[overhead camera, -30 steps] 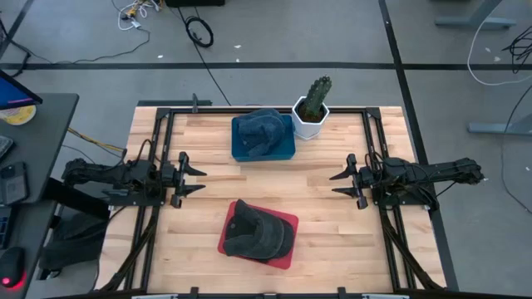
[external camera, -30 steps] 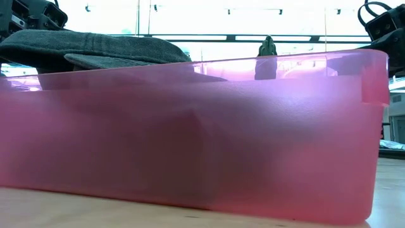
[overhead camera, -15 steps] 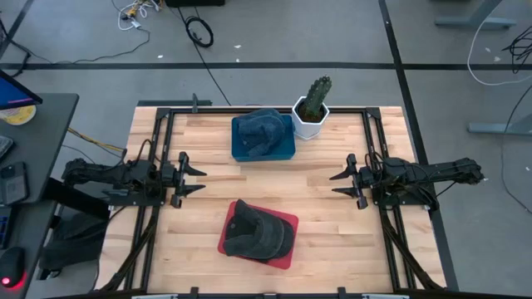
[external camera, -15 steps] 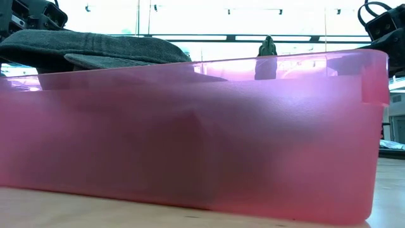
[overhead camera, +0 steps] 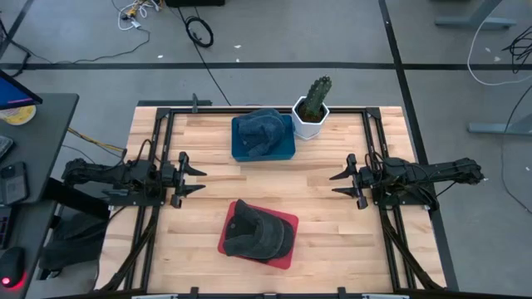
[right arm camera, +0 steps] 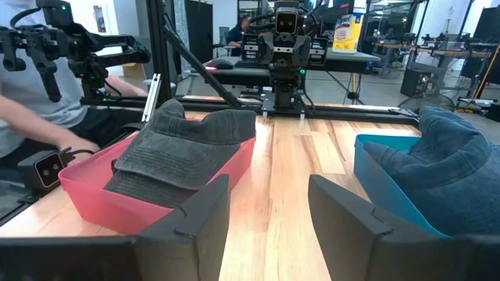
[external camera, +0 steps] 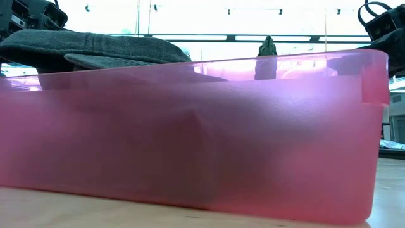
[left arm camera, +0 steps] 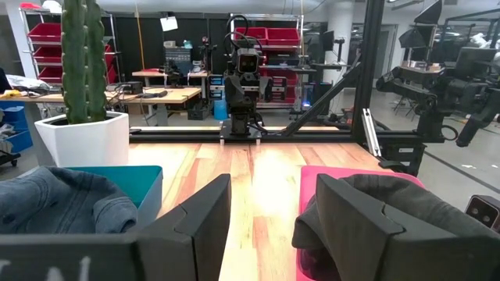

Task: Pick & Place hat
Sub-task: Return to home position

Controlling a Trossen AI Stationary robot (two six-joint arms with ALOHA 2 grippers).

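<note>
- Lying in the pink bin (overhead camera: 288, 223), what is that dark, floppy thing?
- That is a black cap (overhead camera: 256, 237). It is looking soft and faded, with a curved brim. It is filling the bin and poking up over the rim. I cannot tell how many caps are piling up under it.
- What is the bin looking like?
- It is showing smooth, see-through plastic walls and rounded corners. It is sitting a bit crooked in the middle of the near half of the wooden table (overhead camera: 208, 208), which is made of pale planks.
- What are the two arms doing?
- The left gripper (overhead camera: 199, 178) is hanging over the left side of the table. The right gripper (overhead camera: 333, 184) is hanging over the right side. They are pointing at each other, well apart from each other and from the bins. Each one is holding its dark, blocky jaws partly open, and neither is gripping anything.
- What is sitting at the far edge?
- A blue bin (overhead camera: 285, 151) is resting there, and a crumpled blue denim cap (overhead camera: 259, 129) is bulging out of it. Just beside it, a tall, ribbed green cactus (overhead camera: 317, 93) is standing upright in a white pot (overhead camera: 307, 124) with flat, angled sides.
- Is anybody sitting nearby?
- A person (right arm camera: 23, 101) in a light grey top is sitting just past the table, on the pink bin's side.
</note>
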